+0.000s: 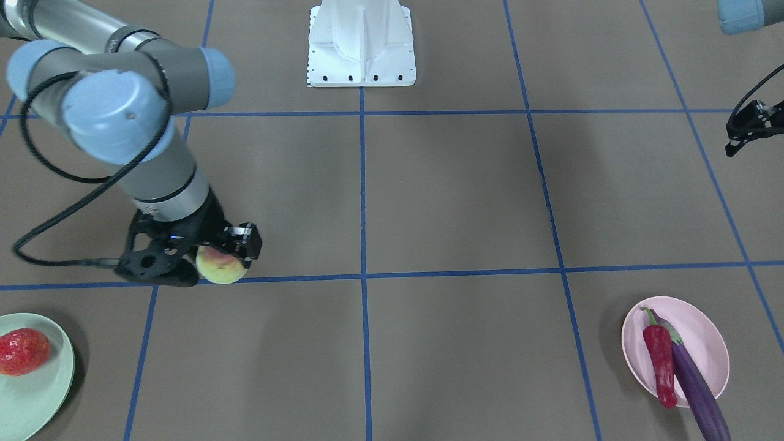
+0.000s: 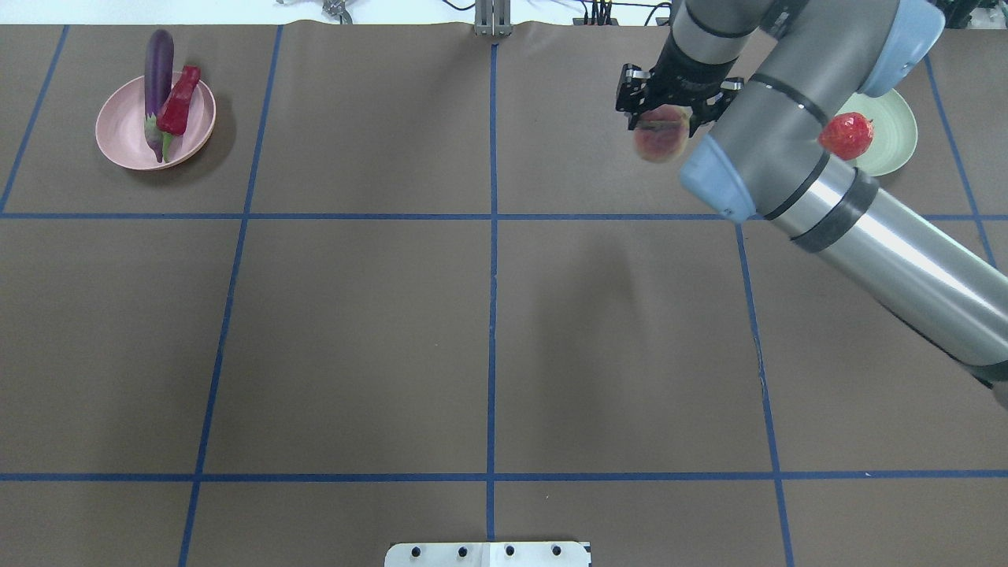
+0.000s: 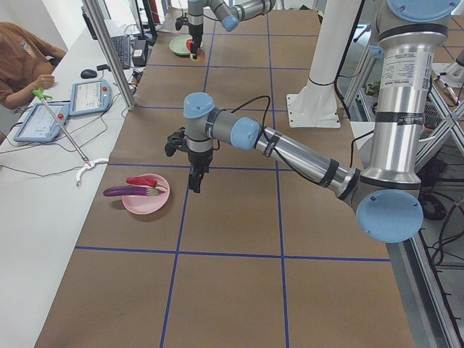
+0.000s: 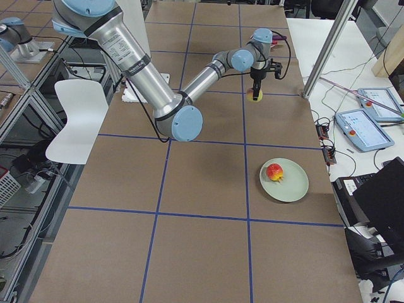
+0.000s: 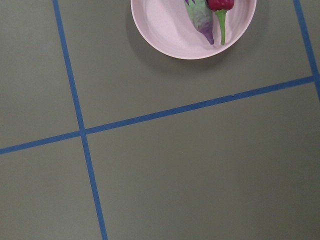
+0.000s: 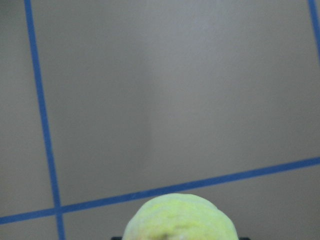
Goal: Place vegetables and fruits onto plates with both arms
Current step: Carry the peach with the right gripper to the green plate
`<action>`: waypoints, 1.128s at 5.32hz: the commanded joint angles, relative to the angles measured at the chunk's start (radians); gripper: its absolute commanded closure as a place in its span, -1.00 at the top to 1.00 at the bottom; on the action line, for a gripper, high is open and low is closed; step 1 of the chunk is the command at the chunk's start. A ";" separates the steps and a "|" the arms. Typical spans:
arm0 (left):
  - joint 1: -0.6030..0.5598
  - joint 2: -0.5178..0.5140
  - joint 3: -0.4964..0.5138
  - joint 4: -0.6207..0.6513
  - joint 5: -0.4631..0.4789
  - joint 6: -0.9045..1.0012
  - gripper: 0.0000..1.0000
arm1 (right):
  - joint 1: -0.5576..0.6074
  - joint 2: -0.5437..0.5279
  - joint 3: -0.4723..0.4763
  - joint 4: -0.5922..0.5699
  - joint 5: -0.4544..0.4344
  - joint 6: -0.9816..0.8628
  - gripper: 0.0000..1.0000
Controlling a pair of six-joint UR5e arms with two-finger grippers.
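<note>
My right gripper (image 1: 228, 260) is shut on the yellow-green peach (image 1: 219, 266) and holds it high above the table, well away from the mint green plate (image 1: 38, 398). The red pomegranate (image 1: 23, 351) lies on that plate. The peach fills the bottom edge of the right wrist view (image 6: 180, 219). The purple eggplant (image 1: 698, 387) and the red chili pepper (image 1: 661, 362) lie side by side on the pink plate (image 1: 707, 340). My left gripper (image 1: 738, 136) hangs empty at the view's edge, back from the pink plate; it is open.
The white base block (image 1: 361, 46) stands at the table's robot side. Blue tape lines divide the brown table (image 2: 488, 339) into squares. An operator (image 3: 22, 58), tablets and cables sit on a side bench beyond the table's far edge.
</note>
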 commanded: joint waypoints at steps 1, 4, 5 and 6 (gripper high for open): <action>-0.028 0.023 0.006 -0.012 0.002 0.122 1.00 | 0.178 -0.039 -0.141 0.009 0.038 -0.363 -1.00; -0.073 0.024 0.095 -0.014 0.006 0.198 1.00 | 0.281 -0.017 -0.564 0.423 0.038 -0.435 -1.00; -0.076 0.024 0.098 -0.014 0.006 0.197 1.00 | 0.288 -0.013 -0.652 0.517 0.006 -0.437 -1.00; -0.076 0.024 0.098 -0.014 0.005 0.198 1.00 | 0.280 -0.006 -0.715 0.583 -0.064 -0.437 -1.00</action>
